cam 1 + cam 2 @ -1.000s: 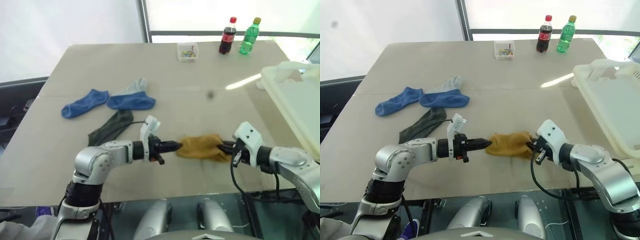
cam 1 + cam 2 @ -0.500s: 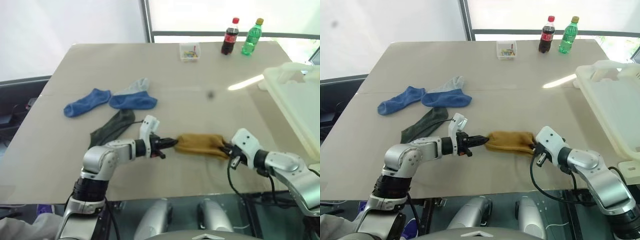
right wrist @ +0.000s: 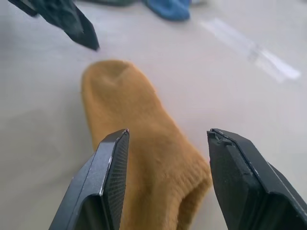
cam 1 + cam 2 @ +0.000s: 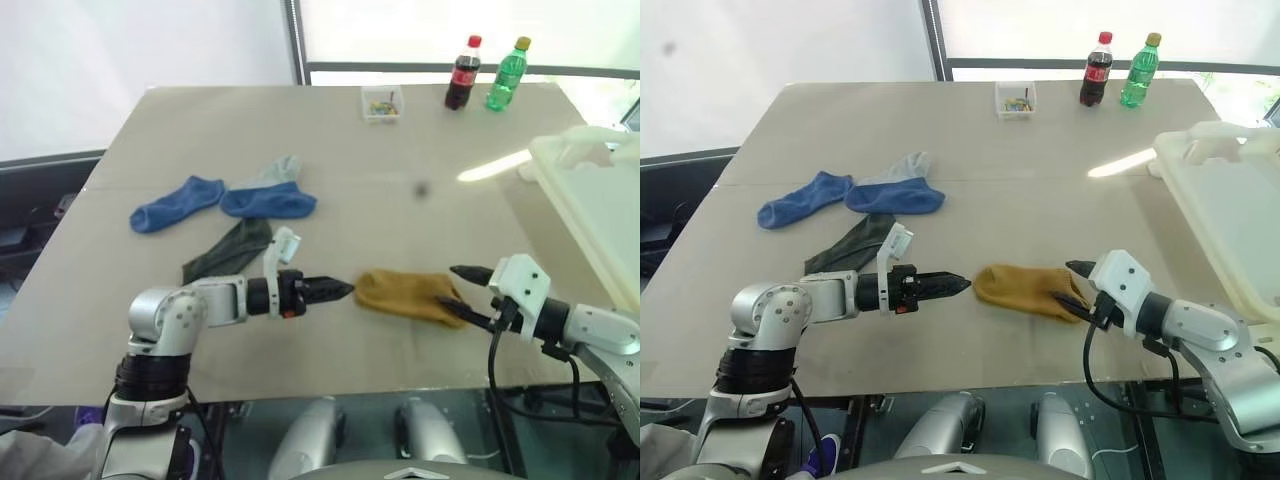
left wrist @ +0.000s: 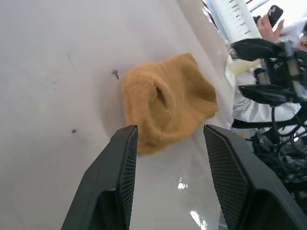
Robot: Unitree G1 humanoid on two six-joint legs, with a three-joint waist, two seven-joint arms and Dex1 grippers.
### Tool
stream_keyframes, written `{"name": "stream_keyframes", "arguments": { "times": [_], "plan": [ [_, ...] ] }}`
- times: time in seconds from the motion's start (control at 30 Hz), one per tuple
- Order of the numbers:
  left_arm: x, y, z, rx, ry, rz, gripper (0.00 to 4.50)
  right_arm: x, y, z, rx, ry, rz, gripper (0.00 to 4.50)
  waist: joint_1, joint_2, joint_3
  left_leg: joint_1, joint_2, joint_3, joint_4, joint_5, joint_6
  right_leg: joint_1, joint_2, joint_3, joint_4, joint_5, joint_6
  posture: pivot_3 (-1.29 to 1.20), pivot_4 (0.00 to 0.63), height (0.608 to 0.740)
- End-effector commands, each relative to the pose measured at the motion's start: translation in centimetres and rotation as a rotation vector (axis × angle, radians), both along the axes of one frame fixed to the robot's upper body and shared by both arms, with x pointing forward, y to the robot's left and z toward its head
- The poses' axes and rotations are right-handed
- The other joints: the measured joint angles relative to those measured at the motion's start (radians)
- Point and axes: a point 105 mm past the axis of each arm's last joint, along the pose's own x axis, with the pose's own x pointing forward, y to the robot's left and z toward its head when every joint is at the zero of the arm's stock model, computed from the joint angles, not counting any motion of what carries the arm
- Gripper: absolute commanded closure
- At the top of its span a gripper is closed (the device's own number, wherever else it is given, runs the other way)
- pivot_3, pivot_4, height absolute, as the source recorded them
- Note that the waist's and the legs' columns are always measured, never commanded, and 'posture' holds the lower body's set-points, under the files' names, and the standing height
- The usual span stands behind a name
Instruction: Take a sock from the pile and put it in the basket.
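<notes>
Mustard-yellow knitted ankle sock (image 4: 405, 296) lies flat on beige tabletop (image 4: 400, 170), near front edge, between my two grippers. My left gripper (image 4: 342, 289) just off its toe end, fingers parted, holding nothing. My right gripper (image 4: 463, 293) at cuff end, fingers spread, empty. Large white translucent plastic basket (image 4: 590, 205) at table's right edge. Blue socks (image 4: 225, 202), grey sock (image 4: 277, 171), dark green sock (image 4: 228, 250) lie farther back left.

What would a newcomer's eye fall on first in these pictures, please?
The mustard-yellow sock lies flat near the table's front edge, with the left gripper and right gripper open at either end of it. Behind lie the other socks; the white basket stands at the right edge.
</notes>
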Motion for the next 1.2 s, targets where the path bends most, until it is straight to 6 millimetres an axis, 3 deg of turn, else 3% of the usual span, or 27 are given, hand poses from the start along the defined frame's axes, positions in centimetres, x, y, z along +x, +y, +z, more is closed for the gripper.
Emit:
{"name": "stream_keyframes", "arguments": {
  "times": [0.03, 0.1, 0.17, 0.23, 0.33, 0.6, 0.93, 1.1, 1.2],
  "plan": [
    [0.2, -0.4, -0.4, 0.04, -0.008, 0.001, 2.21, 0.5, 0.3, -0.6, 0.04, 0.009, -0.009, 1.59, -0.003, -0.001, 0.0, 0.0, 0.0, 0.0, 0.0, 0.0, 0.0, 0.0, 0.0, 0.0, 0.0, 0.0, 0.0, 0.0, 0.15, 0.74],
    [0.4, -0.4, -0.4, 0.043, -0.007, 0.007, 2.21, 0.7, 0.6, -1.1, 0.023, -0.007, 0.002, 1.0, -0.004, -0.001, 0.0, 0.0, 0.0, 0.001, 0.0, 0.0, 0.0, 0.0, 0.0, 0.001, 0.001, 0.0, 0.0, 0.0, 0.15, 0.74],
    [0.4, -0.3, -0.3, 0.041, -0.006, 0.008, 2.21, 0.6, 0.9, -1.3, 0.043, -0.013, 0.016, 0.02, -0.002, 0.0, 0.0, 0.0, 0.0, 0.0, 0.0, 0.0, 0.0, 0.0, 0.0, 0.001, 0.001, 0.0, 0.0, 0.0, 0.15, 0.74],
    [0.5, -0.2, -0.1, 0.046, -0.01, 0.007, 2.21, 1.3, 0.6, -1.2, 0.024, -0.082, -0.022, 0.02, -0.002, -0.001, 0.0, 0.0, 0.0, 0.0, 0.0, 0.0, 0.0, 0.0, 0.0, 0.001, 0.001, 0.0, 0.0, 0.0, 0.15, 0.74],
    [0.8, 0.0, 0.1, 0.045, -0.013, 0.016, 2.21, 0.9, 1.0, -1.6, 0.046, -0.038, 0.024, 0.83, -0.002, 0.0, 0.0, 0.0, 0.0, 0.001, 0.0, 0.0, 0.0, 0.0, 0.0, 0.001, 0.0, 0.0, 0.0, 0.0, 0.15, 0.74],
    [0.5, -0.2, 0.2, 0.032, 0.014, 0.002, 2.21, 0.7, 1.4, -3.1, 0.014, -0.012, 0.077, 4.42, -0.003, 0.0, 0.0, 0.0, 0.0, 0.0, 0.0, 0.0, 0.0, 0.0, 0.0, 0.001, 0.0, 0.0, 0.0, 0.0, 0.15, 0.74],
    [-0.1, -2.9, -1.3, 0.018, 0.077, -0.079, 2.21, 1.4, 0.1, -7.1, -0.058, 0.067, 0.088, 4.47, -0.001, 0.0, -0.001, 0.001, 0.0, 0.001, 0.0, 0.0, 0.0, 0.0, 0.0, 0.0, 0.0, 0.0, 0.0, 0.0, 0.15, 0.74],
    [-0.2, -3.8, 2.1, -0.123, -0.049, -0.142, 2.21, 1.8, 0.0, -6.4, -0.052, 0.036, 0.089, 4.47, -0.002, 0.0, -0.001, 0.001, 0.0, 0.001, 0.0, 0.0, 0.0, 0.0, 0.0, 0.0, 0.001, 0.0, 0.0, 0.0, 0.15, 0.74],
    [-0.7, -4.0, 2.8, -0.129, -0.105, -0.176, 2.21, 1.8, 0.0, -6.2, -0.048, 0.026, 0.085, 4.47, -0.003, 0.0, -0.001, 0.001, 0.0, 0.001, 0.0, 0.0, 0.0, 0.0, 0.0, 0.001, 0.001, 0.0, 0.0, 0.0, 0.15, 0.74]
  ]
}}
